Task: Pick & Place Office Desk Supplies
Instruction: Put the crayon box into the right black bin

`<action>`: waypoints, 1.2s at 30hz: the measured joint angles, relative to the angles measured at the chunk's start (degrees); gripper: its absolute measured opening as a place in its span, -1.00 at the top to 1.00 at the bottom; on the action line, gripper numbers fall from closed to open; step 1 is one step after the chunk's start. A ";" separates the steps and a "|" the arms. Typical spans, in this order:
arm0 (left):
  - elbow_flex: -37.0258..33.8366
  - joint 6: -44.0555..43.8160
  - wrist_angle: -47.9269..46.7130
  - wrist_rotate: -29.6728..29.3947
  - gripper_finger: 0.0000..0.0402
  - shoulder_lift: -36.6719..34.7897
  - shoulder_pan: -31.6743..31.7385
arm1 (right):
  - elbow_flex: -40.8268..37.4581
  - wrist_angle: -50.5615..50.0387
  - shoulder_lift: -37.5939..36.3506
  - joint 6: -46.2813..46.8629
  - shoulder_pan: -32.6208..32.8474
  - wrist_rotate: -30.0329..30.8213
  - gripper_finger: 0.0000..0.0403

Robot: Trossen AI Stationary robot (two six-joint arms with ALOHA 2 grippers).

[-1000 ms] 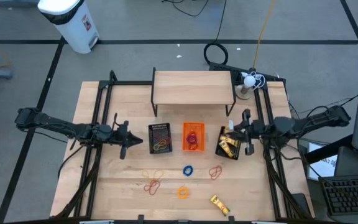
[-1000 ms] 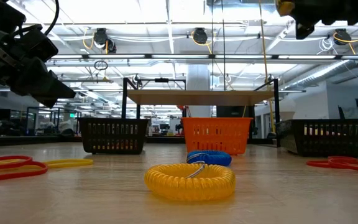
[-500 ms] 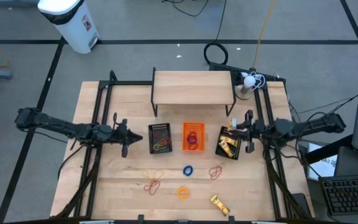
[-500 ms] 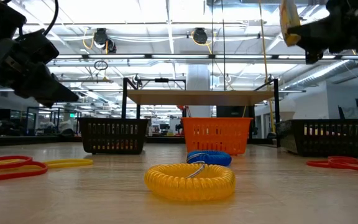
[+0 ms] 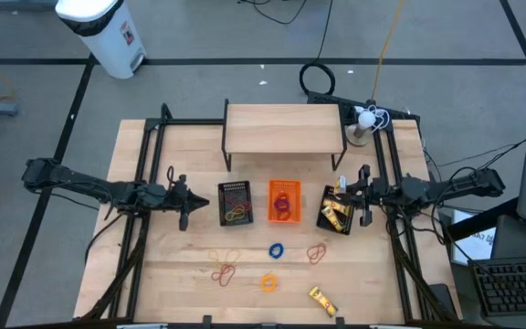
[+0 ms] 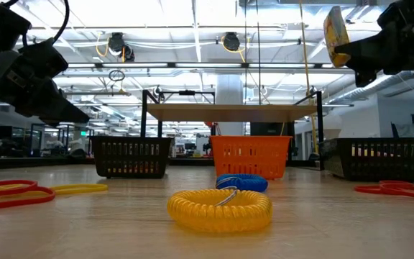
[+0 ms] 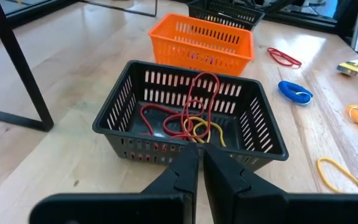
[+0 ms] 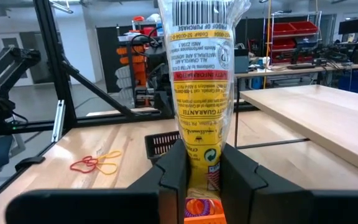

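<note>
Holding a yellow packet (image 8: pixel 199 93) upright between its fingers, your right gripper (image 5: pixel 355 194) hangs above the black mesh tray (image 5: pixel 336 212) nearest the tabletop's right edge, high enough that the low view shows the packet (image 6: pixel 334 27) well clear of the tray's rim. That height and position suggest a sorting drop: the tray below already holds yellow oblong pieces, so like goes with like.

The packet's printing reads in part "OF PURCHASE" under a barcode, with "GUARANTEE" lower down; the smaller lines are too fine to read.

Your left gripper (image 5: pixel 182 202) waits just beside the other black mesh tray (image 7: pixel 191 127), on the side toward the table's left edge, fingers closed on nothing. That tray carries red and yellow rubber bands (image 7: pixel 188 118), and the orange tray (image 5: pixel 284 201) between the two black ones holds small red pieces.

Toward the table's front edge the loose supplies are not yet sorted:
- a blue ring (image 5: pixel 276 249)
- an orange ring (image 5: pixel 269 282)
- red rubber bands (image 5: pixel 225 271)
- another red band (image 5: pixel 316 252)
- a second yellow packet (image 5: pixel 322 300) close to the front edge

The sorting looks partly done, to judge by what still lies loose.
</note>
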 joint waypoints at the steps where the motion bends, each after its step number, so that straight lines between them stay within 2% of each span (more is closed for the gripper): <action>1: 0.00 0.03 0.01 0.01 0.88 0.00 0.00 | 0.00 0.00 0.00 0.03 0.00 -0.01 0.73; 24: 0.00 0.19 0.24 0.00 0.88 0.00 0.00 | 1.27 2.70 1.26 0.98 0.12 -0.74 0.73; 29: 0.00 -0.55 0.22 0.02 0.88 0.00 0.00 | 6.55 0.94 7.14 1.54 0.23 -2.13 0.73; 36: 0.00 -0.59 0.19 0.01 0.88 0.00 0.00 | 19.00 -12.82 22.46 5.78 2.46 -1.28 0.73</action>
